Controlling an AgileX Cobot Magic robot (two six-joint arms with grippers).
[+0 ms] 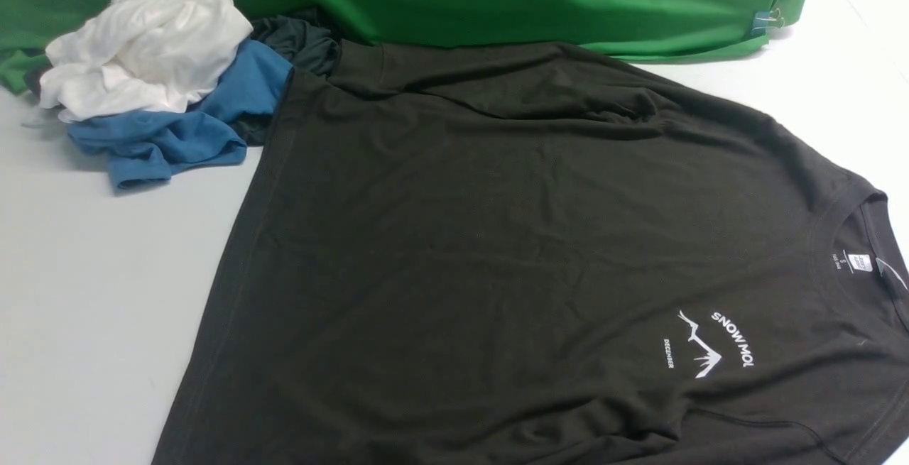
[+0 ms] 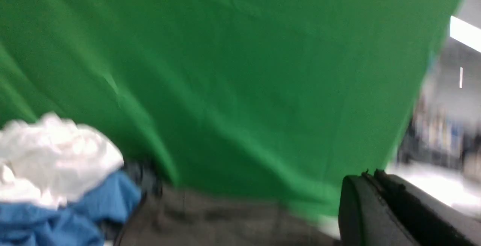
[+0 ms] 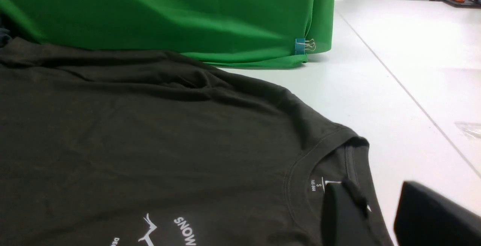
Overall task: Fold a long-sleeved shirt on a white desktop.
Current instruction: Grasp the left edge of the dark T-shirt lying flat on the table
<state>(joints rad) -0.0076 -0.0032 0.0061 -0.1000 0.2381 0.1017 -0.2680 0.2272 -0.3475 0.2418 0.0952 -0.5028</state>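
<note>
The white surface is carrying the long-sleeved shirt, which is lying spread flat, logo up, collar toward the robot's right, far corner touching the blue garment under the white garment. The right fingers are standing parted and empty by the collar. The left fingers are pressing together, gripping nothing.

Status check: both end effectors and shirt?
Left end effector shut, empty. Right end effector open by collar. Shirt spread on desktop. Blue garment crowds hem.
</note>
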